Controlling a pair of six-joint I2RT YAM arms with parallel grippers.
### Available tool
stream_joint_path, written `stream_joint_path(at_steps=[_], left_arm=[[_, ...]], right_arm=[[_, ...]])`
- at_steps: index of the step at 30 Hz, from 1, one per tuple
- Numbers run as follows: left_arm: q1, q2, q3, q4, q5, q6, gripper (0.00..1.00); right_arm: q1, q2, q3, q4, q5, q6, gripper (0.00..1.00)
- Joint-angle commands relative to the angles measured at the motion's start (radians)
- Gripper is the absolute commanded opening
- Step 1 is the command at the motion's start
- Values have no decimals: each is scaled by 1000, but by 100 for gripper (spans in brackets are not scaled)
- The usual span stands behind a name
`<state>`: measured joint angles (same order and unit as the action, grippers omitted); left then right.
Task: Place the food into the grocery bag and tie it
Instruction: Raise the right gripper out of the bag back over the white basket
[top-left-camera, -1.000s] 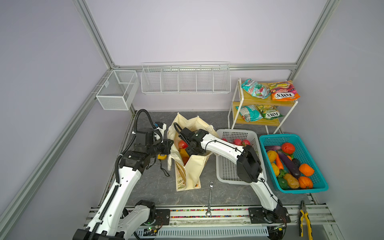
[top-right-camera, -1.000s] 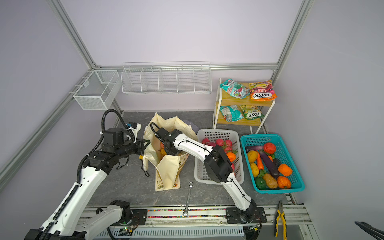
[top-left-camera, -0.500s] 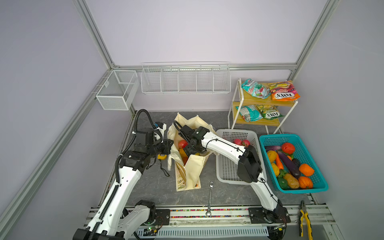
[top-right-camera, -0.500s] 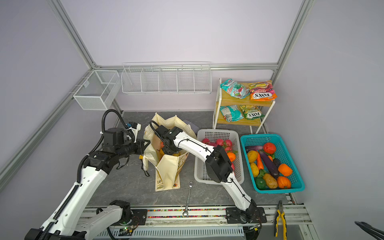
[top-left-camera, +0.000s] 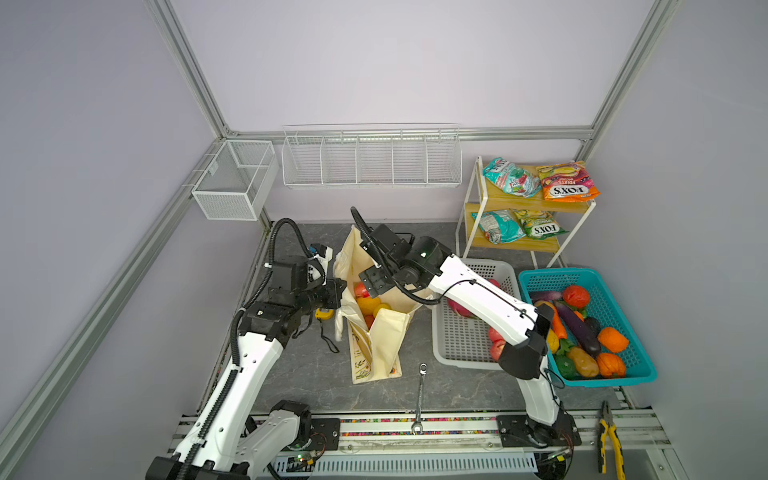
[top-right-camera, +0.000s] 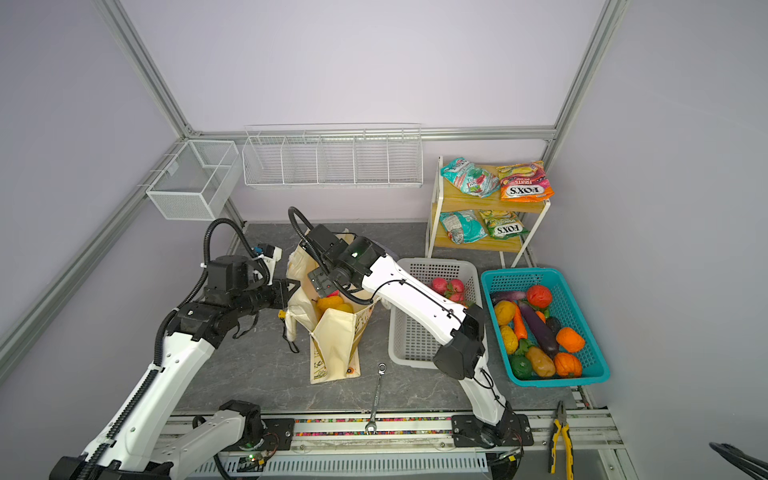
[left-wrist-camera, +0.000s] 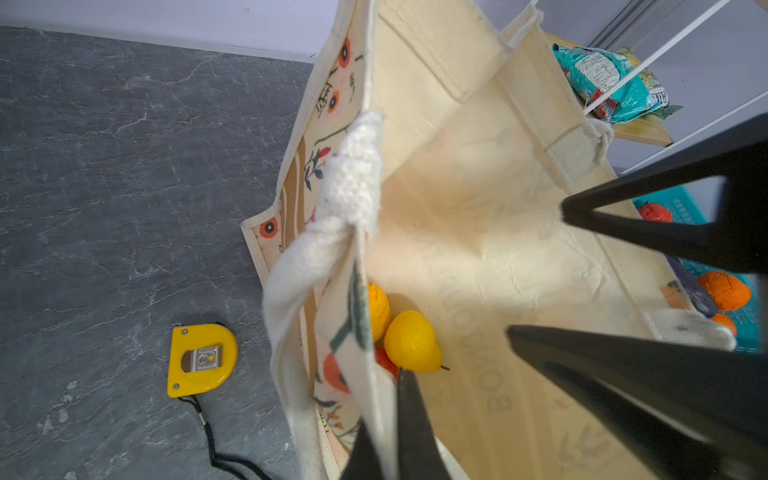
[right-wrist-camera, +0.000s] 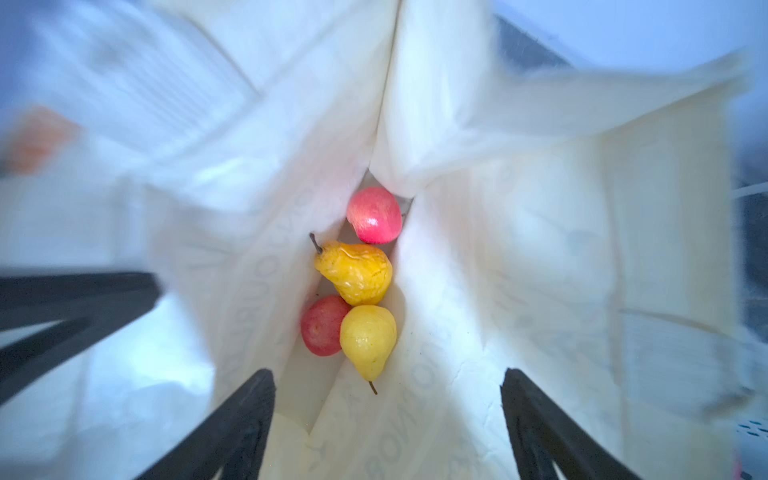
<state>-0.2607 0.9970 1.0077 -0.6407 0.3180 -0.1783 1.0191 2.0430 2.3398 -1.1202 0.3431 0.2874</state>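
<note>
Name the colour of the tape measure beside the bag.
Tape measure: yellow; left wrist view.

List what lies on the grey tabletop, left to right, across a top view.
Yellow tape measure → grocery bag → wrench → grey basket → teal basket.

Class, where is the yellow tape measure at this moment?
In both top views the yellow tape measure lies on the grey table, just left of the grocery bag.

Lilac walls (top-left-camera: 374, 62), grey marbled floor (top-left-camera: 316, 374)
</note>
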Motion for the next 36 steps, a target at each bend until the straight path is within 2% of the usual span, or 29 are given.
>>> stream_joint_path(at_steps=[1, 5, 8, 12, 15, 18, 28, 36], left_arm=[[5, 4, -4, 33, -8, 18, 0], [5, 8, -5, 34, -4, 18, 0], [5, 16, -4, 34, -5, 17, 0], [5, 14, -4, 35, -2, 16, 0], [5, 12, -4, 33, -10, 17, 0], [5, 15, -4, 33, -9, 17, 0], [-2, 14, -6, 35, -7, 16, 0], [-3, 5, -9, 33, -12, 16, 0]], right_arm=[[14, -81, 16, 8, 56, -5, 88], [27, -185, -32, 15, 119, 12, 88], [27, -306, -156, 58, 191, 45, 88], [16, -511, -437, 171, 332, 153, 88], [-9, -670, -672, 320, 331, 153, 88], [-57, -783, -810, 320, 352, 246, 88], [-162, -888, -1007, 75, 360, 445, 88], [-234, -915, -1131, 25, 289, 478, 88]])
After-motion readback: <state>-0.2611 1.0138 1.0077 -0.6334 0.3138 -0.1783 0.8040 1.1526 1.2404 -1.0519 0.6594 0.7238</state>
